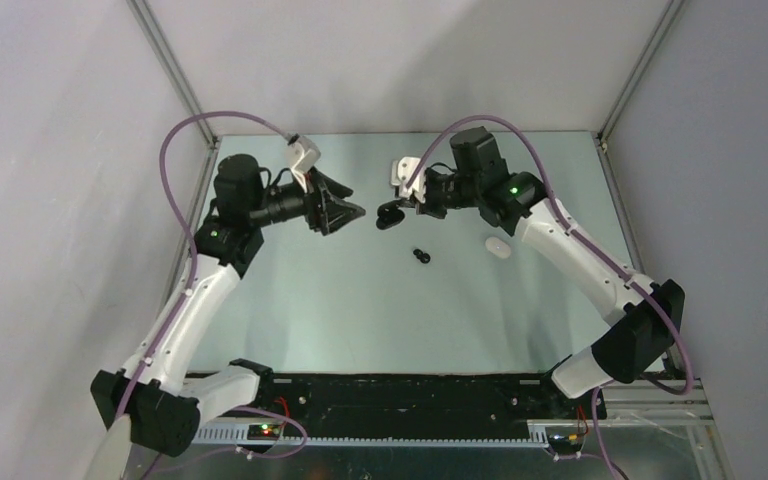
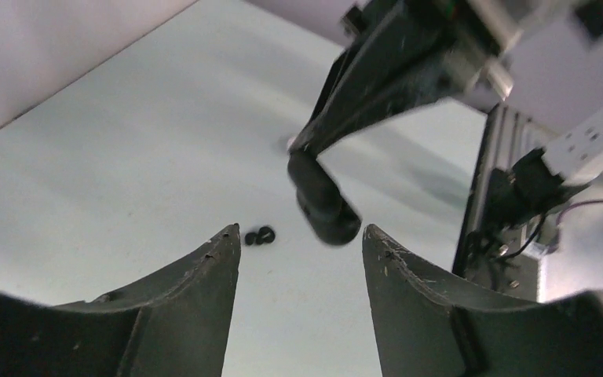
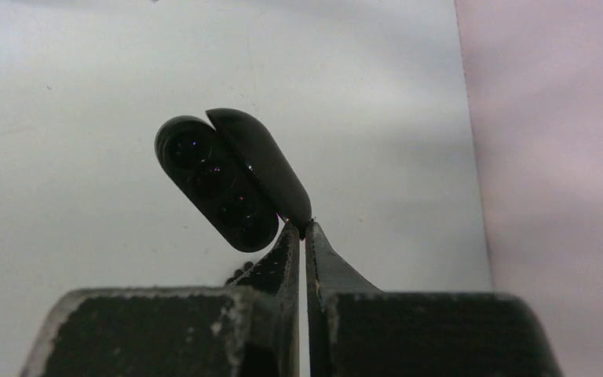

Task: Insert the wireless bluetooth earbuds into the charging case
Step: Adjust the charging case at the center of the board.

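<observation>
Right claw [image 3: 305, 232] is clenched on the lid edge of the black case [image 3: 220, 177], holding it open above the table [image 1: 360, 310]. Left claw [image 2: 300, 232] gapes empty, facing it. Two black earbuds [image 1: 421, 256] lie on the table below (tiny, glossy, rounded). Next probably comes a left-claw grip on the case, and its smooth surface may slip.

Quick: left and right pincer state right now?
Left pincer: open, holding nothing.
Right pincer: shut on the lid edge of the open black charging case.
</observation>
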Controlling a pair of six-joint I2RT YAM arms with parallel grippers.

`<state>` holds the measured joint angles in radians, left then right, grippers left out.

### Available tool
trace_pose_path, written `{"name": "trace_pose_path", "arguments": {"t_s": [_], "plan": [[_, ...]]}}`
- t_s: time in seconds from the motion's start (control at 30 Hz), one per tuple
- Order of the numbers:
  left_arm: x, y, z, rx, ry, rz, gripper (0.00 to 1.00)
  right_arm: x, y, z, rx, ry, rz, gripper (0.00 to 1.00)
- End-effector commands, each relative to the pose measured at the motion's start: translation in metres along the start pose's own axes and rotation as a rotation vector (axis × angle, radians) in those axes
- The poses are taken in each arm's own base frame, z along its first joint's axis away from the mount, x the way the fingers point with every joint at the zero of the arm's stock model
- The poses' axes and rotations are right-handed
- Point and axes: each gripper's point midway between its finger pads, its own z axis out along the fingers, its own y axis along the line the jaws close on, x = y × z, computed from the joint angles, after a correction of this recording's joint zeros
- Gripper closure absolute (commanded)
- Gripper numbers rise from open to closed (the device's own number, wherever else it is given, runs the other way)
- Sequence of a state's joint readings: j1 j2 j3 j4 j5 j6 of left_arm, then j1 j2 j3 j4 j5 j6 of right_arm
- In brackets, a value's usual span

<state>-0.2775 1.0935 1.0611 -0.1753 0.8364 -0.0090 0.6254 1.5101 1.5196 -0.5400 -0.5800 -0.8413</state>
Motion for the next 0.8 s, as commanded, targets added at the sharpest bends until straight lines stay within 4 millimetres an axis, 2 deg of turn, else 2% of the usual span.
{"name": "trace_pose_path", "arguments": {"t_s": [0.0,0.1,0.33,0.77], "plan": [[-0.022,-0.006,0.007,0.042,-0.002,-0.197,0.39,-0.01,-0.015,-0.01,0.075,0.062,-0.198,1.0],[-0.016,-0.001,0.019,0.073,0.042,-0.322,0.43,-0.01,-0.015,-0.005,0.08,0.083,-0.254,1.0],[-0.003,0.012,0.033,0.067,0.13,-0.474,0.44,-0.012,-0.016,0.002,0.096,0.115,-0.317,1.0],[0.009,0.008,0.046,0.142,0.229,-0.57,0.46,-0.015,-0.016,0.016,0.102,0.14,-0.365,1.0]]}}
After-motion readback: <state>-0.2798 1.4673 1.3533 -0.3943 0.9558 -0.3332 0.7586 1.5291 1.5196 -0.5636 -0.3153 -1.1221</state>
